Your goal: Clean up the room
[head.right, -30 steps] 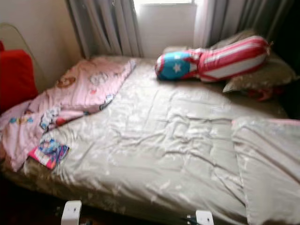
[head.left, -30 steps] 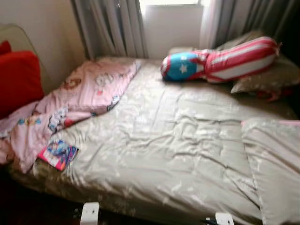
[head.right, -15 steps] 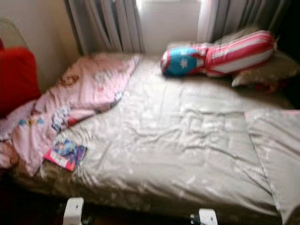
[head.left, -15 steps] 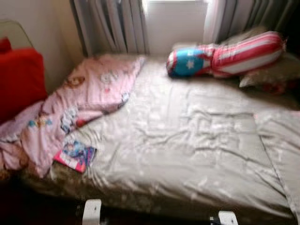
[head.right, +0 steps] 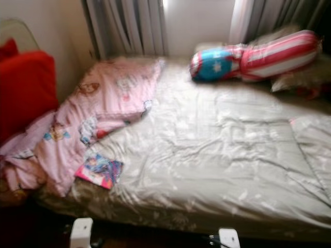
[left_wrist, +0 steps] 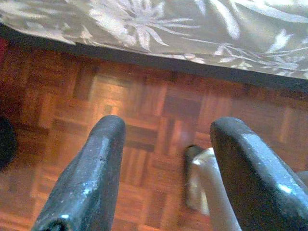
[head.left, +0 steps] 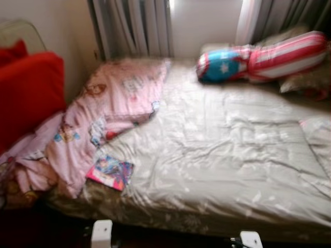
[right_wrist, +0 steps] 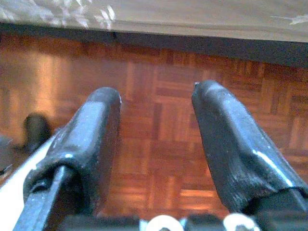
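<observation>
Nearest you, both arms hang low over the parquet floor (left_wrist: 144,120): the left gripper (left_wrist: 166,159) and right gripper (right_wrist: 156,144) have jaws spread wide, holding nothing. On the bed (head.left: 232,170), near its front left edge, lies a flat, bright pink-and-blue book (head.left: 109,172), touching the rumpled pink blanket (head.left: 108,108). Farther back rests a red-striped, blue-starred bolster (head.left: 269,56).

Two white, rounded blocks of the body (head.left: 101,233) just below the bed's (head.left: 222,155) near edge. Left hand (left_wrist: 163,173): two thick black fingers (left_wrist: 91,178), scuffed, glossy, rounded at the tips. Right hand (right_wrist: 156,149): same black fingers (right_wrist: 91,144), a dark rod and pale round screws at the base.
</observation>
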Motion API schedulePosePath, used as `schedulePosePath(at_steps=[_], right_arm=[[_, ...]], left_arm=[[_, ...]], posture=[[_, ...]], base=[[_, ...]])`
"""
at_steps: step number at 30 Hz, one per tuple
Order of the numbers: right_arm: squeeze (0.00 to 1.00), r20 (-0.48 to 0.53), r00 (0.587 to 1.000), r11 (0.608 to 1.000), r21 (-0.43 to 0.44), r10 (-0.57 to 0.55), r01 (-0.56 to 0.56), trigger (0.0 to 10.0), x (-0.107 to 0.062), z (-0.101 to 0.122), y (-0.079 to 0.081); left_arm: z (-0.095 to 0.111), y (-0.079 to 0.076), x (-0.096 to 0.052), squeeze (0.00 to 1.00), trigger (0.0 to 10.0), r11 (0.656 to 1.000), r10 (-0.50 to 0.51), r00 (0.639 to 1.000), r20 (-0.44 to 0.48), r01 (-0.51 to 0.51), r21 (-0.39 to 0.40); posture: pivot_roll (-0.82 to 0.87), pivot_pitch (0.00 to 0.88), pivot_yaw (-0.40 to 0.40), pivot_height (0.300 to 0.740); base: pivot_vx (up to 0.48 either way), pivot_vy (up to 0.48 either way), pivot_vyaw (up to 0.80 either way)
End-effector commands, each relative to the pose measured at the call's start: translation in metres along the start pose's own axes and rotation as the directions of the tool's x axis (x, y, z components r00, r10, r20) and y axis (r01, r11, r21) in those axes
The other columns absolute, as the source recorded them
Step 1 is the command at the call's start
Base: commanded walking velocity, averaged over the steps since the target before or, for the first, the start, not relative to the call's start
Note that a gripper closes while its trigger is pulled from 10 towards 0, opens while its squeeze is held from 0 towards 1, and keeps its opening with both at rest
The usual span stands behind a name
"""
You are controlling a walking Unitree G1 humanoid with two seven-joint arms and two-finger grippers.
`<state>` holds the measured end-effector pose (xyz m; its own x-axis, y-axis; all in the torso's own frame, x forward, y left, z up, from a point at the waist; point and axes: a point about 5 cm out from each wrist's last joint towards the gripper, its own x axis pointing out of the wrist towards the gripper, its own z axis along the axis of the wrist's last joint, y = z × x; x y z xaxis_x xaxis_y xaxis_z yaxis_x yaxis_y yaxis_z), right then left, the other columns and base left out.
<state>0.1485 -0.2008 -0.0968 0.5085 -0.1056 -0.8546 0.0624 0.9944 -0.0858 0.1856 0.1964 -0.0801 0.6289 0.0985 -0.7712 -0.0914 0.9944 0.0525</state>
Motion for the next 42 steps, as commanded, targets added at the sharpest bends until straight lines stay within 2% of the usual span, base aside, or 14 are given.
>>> schedulePosePath(at_steps=[1,22,39,42], right_arm=[[0.00,0.020,1.000,1.000,-0.002,0.019,-0.018,10.0,0.0011,0.0059,0.0066],[0.00,0.012,1.000,1.000,-0.014,0.026,-0.026,10.0,0.0006,0.0030,0.0081],[0.00,0.020,0.999,0.999,-0.027,0.032,-0.032,10.0,0.0006,0.0039,0.0080],[0.00,0.021,0.999,0.999,-0.030,0.035,-0.034,10.0,0.0007,0.0043,0.0086]], left_arm=[[0.0003,0.0081,-0.0001,0.00,10.0,1.000,0.025,1.000,-0.008,-0.025,0.013],[-0.0014,0.0076,-0.0007,0.00,10.0,0.999,0.018,1.000,-0.007,-0.018,0.027],[-0.0002,0.0074,-0.0003,0.00,10.0,1.000,0.017,1.000,-0.006,-0.017,0.019],[-0.0005,0.0077,-0.0004,0.00,10.0,1.000,0.017,1.000,-0.007,-0.017,0.015]], posture=[[-0.01,0.000,-0.023,0.740],[-0.01,0.000,-0.019,0.740],[-0.01,0.000,-0.027,0.740],[-0.01,0.000,-0.026,0.740]], base=[[0.000,0.458,0.00],[0.000,0.439,0.00],[0.000,0.000,0.00],[0.000,0.000,0.80]])
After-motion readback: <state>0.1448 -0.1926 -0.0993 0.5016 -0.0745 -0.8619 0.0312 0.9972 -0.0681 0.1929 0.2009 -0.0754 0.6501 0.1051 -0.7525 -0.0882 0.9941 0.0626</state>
